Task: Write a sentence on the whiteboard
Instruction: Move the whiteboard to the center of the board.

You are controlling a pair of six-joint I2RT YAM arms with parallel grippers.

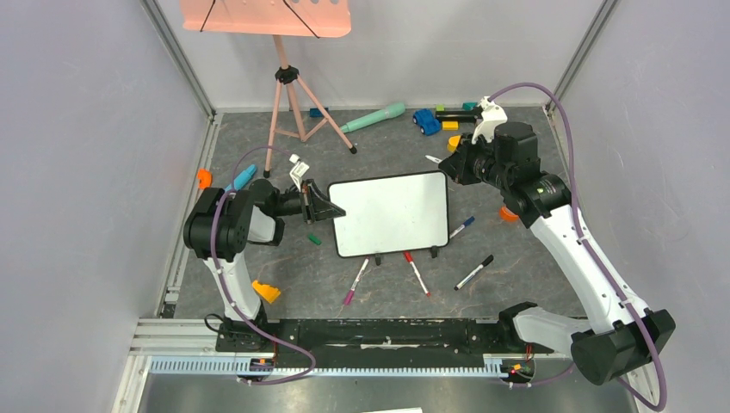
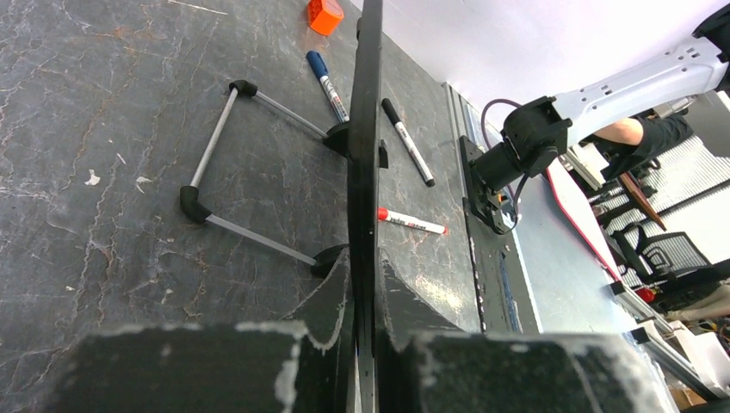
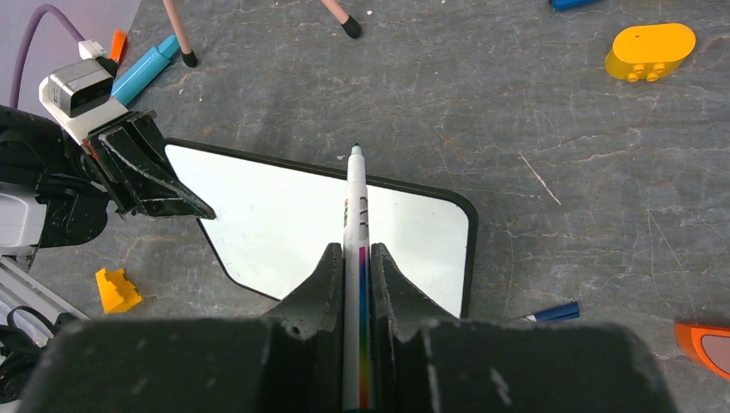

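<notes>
The whiteboard (image 1: 392, 212) stands mid-table on its two black feet, its white face blank; no teal-green sentence shows on it. My left gripper (image 1: 331, 209) is shut on the board's left edge; in the left wrist view the board (image 2: 366, 129) runs edge-on between the closed fingers (image 2: 331, 301). My right gripper (image 1: 452, 163) hovers off the board's upper right corner, shut on a white marker (image 3: 355, 198) with a rainbow stripe. Its teal tip points past the far rim of the board (image 3: 284, 232).
A salmon-pink perforated tray (image 1: 267, 17) on tripod legs (image 1: 288, 112) stands at the back. Loose markers lie in front of the board: magenta (image 1: 355, 282), red (image 1: 417, 273), black (image 1: 474, 272); a blue (image 1: 461, 227) one lies beside its right edge. A blue toy car (image 1: 426, 120) and an orange wedge (image 1: 266, 291) lie nearby.
</notes>
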